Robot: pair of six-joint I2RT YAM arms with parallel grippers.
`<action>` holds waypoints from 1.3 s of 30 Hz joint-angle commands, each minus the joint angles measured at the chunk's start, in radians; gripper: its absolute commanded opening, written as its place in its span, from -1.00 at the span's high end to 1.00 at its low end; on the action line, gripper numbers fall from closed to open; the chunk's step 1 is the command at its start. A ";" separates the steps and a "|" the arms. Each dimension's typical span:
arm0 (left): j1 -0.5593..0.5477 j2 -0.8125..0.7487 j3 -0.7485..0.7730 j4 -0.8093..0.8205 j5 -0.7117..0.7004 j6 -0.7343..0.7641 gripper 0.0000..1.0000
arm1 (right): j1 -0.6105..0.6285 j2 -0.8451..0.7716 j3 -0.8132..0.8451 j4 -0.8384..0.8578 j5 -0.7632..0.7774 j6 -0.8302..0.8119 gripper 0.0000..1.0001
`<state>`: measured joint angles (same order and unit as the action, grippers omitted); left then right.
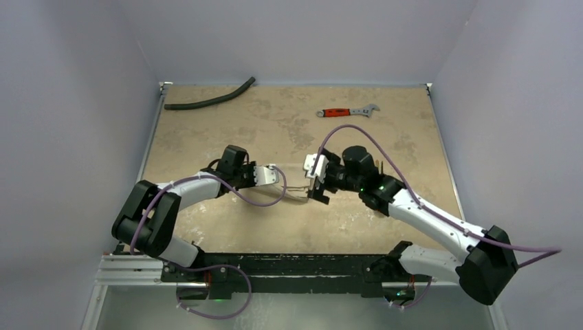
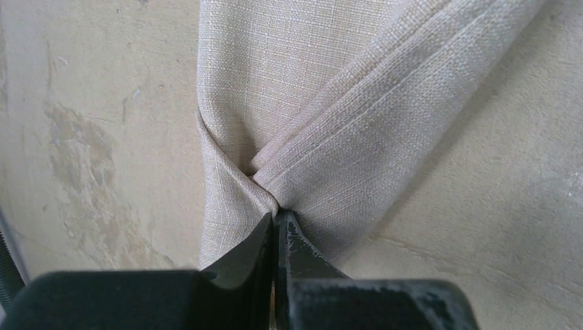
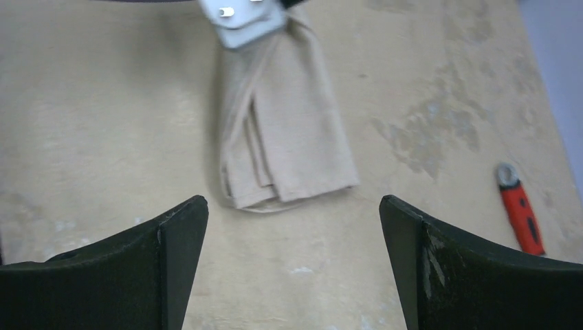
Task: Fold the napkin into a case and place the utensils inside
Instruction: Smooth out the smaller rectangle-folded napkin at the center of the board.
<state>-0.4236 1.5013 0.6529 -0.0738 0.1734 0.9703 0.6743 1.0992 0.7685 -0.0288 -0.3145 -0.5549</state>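
The left pincer is clamped on the bunched end of the folded napkin; the right pincer gapes wide at the napkin's other end.

The left gripper was clamped on one end of the napkin, blocking approach there. The napkin's other end lay free, a strip of tabletop separating it from the right gripper, whose jaws stood wide. The wrench and hose lay well beyond the napkin, near the far edge.
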 commanded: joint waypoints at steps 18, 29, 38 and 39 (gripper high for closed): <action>0.055 0.040 -0.050 -0.182 0.006 -0.034 1.00 | 0.162 0.353 -0.148 0.378 0.081 -0.161 -0.91; 0.097 0.025 -0.060 -0.227 -0.002 0.033 1.00 | 0.152 0.511 -0.010 0.304 0.083 -0.172 -0.64; 0.138 -0.013 -0.074 -0.258 -0.030 0.102 1.00 | 0.150 0.546 0.055 0.308 0.083 -0.092 0.48; 0.144 -0.015 -0.070 -0.256 -0.032 0.105 1.00 | 0.150 0.536 0.054 0.312 0.078 -0.085 0.60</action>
<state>-0.3080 1.4605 0.6331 -0.1265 0.1909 1.0451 0.8288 1.6669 0.7811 0.2752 -0.2264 -0.6891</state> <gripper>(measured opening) 0.006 0.286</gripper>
